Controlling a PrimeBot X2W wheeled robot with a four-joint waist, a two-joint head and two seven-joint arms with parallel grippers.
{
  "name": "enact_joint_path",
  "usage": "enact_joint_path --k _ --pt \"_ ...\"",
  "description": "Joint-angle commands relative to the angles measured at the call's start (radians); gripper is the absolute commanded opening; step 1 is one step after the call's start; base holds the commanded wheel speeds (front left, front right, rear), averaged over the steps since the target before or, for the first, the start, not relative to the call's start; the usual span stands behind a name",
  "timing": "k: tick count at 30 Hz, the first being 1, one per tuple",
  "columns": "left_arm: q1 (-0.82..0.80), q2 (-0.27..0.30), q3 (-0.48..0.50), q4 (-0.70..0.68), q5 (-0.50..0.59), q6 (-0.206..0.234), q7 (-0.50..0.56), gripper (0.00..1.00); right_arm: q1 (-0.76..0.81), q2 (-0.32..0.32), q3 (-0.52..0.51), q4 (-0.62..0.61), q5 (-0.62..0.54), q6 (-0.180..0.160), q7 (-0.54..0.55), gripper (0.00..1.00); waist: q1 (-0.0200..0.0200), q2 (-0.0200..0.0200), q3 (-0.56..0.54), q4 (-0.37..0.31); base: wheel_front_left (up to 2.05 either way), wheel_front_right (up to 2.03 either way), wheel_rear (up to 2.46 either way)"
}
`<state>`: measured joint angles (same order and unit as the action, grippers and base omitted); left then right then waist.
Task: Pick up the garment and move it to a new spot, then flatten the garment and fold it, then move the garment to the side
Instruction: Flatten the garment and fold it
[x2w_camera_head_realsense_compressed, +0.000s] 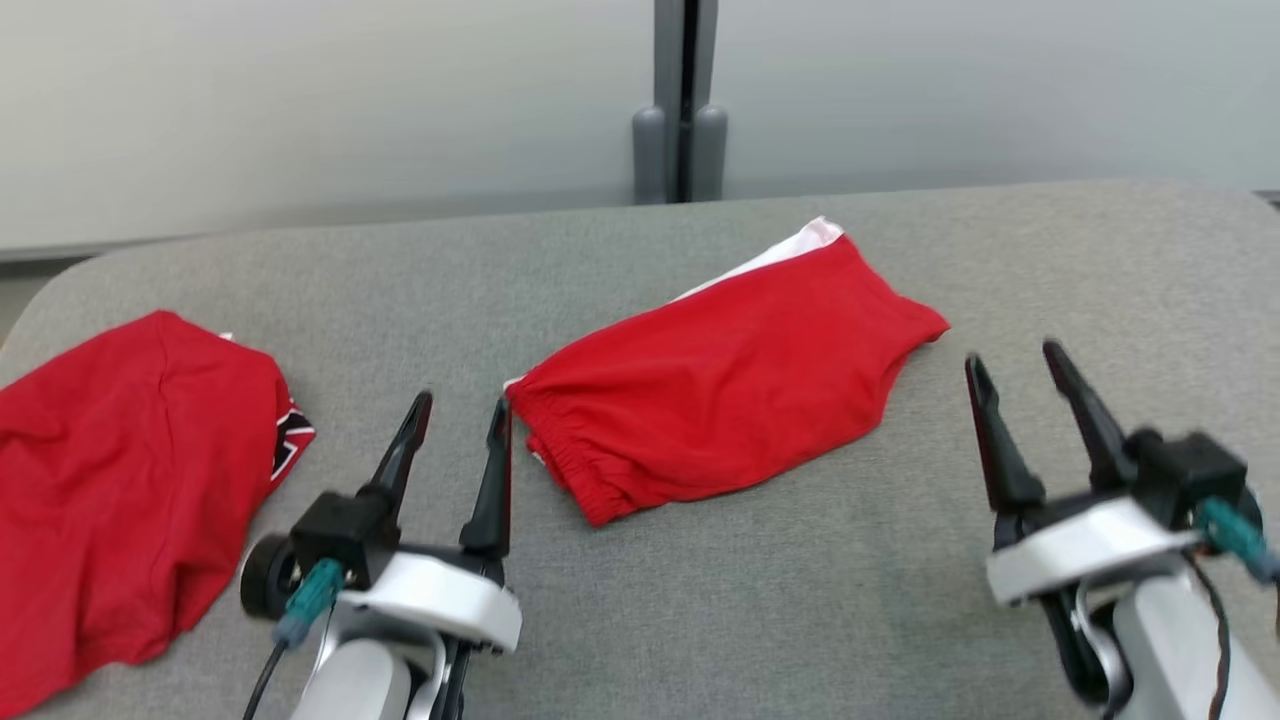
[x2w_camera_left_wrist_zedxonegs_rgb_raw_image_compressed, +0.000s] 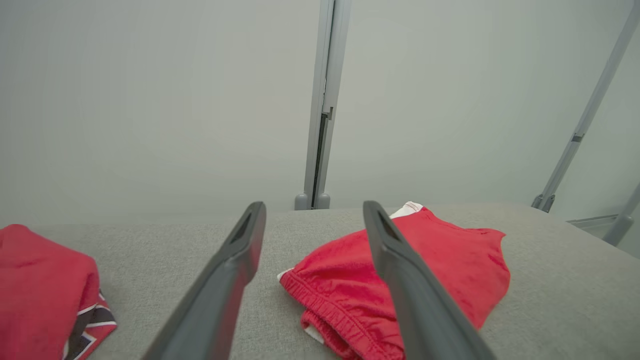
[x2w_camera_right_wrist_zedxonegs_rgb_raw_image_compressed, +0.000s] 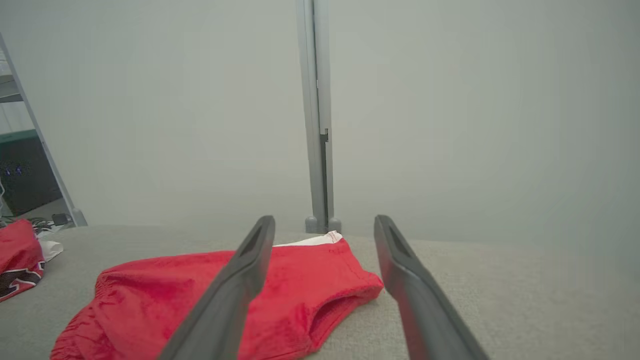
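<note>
Red garment (x2w_camera_head_realsense_compressed: 730, 390) lies folded at mid table (x2w_camera_head_realsense_compressed: 800, 600), waistband toward the robot's left. Just beside that waistband end: left end effector (x2w_camera_head_realsense_compressed: 463, 401), fingers spread, empty. Near the other end (leg opening): right end effector (x2w_camera_head_realsense_compressed: 1012, 355), also spread, empty.

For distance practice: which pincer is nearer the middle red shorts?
Left. Left pincer is just beside the shorts, at the waistband; right pincer stands off their far end.
</note>
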<state>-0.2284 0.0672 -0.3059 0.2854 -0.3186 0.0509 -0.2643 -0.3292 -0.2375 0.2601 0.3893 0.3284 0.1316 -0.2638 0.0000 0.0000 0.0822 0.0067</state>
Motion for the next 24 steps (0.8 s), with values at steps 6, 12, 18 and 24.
enact_joint_path --k 6,12,18,24 --pt "0.145 -0.011 0.087 -0.059 0.049 0.01 0.0 1.0 0.177 0.074 -0.09 -0.09 -0.107 -0.002 -0.001 1.0 0.0 0.0 -0.064 -0.042 0.0 0.0 0.0" --pt "0.243 -0.015 0.091 -0.091 0.116 0.008 0.0 1.0 0.272 0.124 -0.162 -0.142 -0.146 -0.002 -0.001 1.0 0.0 0.0 -0.079 -0.046 0.0 0.0 0.0" --pt "0.288 -0.015 0.064 -0.098 0.088 0.038 0.0 1.0 0.307 0.147 -0.176 -0.156 -0.16 -0.002 -0.001 1.0 0.0 0.0 -0.088 -0.04 0.0 0.0 0.0" --pt "0.282 -0.015 0.052 -0.089 0.077 0.046 0.0 1.0 0.323 0.162 -0.177 -0.153 -0.158 -0.002 -0.001 1.0 0.0 0.0 -0.092 -0.031 0.0 0.0 0.0"
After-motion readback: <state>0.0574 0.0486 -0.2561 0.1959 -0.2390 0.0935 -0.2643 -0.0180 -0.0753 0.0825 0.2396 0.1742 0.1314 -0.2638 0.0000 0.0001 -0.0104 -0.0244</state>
